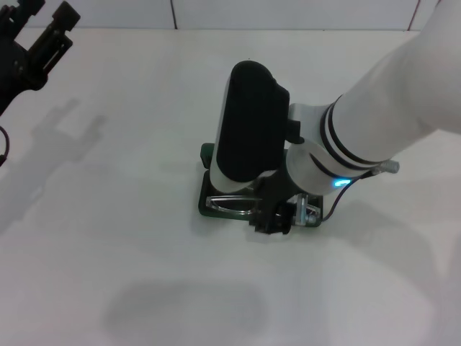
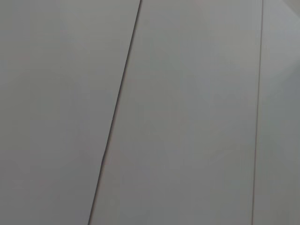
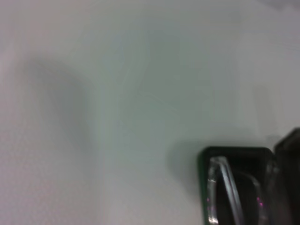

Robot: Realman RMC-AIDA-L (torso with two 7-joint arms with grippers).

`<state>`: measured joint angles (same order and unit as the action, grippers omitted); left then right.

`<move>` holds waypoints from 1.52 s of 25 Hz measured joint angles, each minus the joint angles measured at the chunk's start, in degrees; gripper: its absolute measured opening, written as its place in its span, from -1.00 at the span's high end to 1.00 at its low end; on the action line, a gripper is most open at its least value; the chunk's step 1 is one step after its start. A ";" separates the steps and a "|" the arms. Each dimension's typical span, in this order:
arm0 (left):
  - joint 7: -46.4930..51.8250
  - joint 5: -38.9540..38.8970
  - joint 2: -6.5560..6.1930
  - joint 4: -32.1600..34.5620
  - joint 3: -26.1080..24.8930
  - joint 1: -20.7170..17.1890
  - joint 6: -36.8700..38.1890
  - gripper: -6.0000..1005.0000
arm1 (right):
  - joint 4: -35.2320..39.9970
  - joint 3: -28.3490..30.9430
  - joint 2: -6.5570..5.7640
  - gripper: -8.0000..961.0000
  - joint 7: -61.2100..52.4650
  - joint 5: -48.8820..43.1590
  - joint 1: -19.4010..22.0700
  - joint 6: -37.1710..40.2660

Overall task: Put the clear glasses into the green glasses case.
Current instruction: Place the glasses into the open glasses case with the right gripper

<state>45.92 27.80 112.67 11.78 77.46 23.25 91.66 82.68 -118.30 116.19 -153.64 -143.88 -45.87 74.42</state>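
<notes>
The clear glasses [image 1: 229, 205] already lie inside the open green glasses case [image 1: 204, 203] at the counter's [image 1: 130, 238] centre. Our right gripper [image 1: 277, 216] hovers at its 3 o'clock end, jaws unreadable. We should release gently and lift straight up. The left gripper [image 1: 32, 47] parks at 10 o'clock.

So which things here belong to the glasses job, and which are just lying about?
Job:
- clear glasses, lying in the case
- green glasses case, open under the right arm
- right gripper, down at the case

Not in the job:
- left gripper, parked far left
- white table; nothing loose on it
</notes>
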 joint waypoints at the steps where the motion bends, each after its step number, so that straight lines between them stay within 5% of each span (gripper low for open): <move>1: 0.02 0.00 0.00 0.52 0.04 -0.34 0.01 -0.41 | -0.12 -0.05 0.00 0.10 0.68 0.78 0.07 -0.17; 17: 1.19 0.24 0.17 3.26 0.15 -2.39 0.01 -0.41 | -7.68 -0.42 0.00 0.10 8.51 9.75 -0.22 -6.31; 38: 1.19 0.23 0.52 3.33 -0.07 -2.33 0.01 -0.40 | -9.46 -0.13 -0.03 0.10 8.80 8.34 -0.51 -6.88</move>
<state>47.11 28.03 113.19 15.12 77.39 20.92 91.67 73.22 -118.43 116.16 -144.84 -135.54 -46.38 67.54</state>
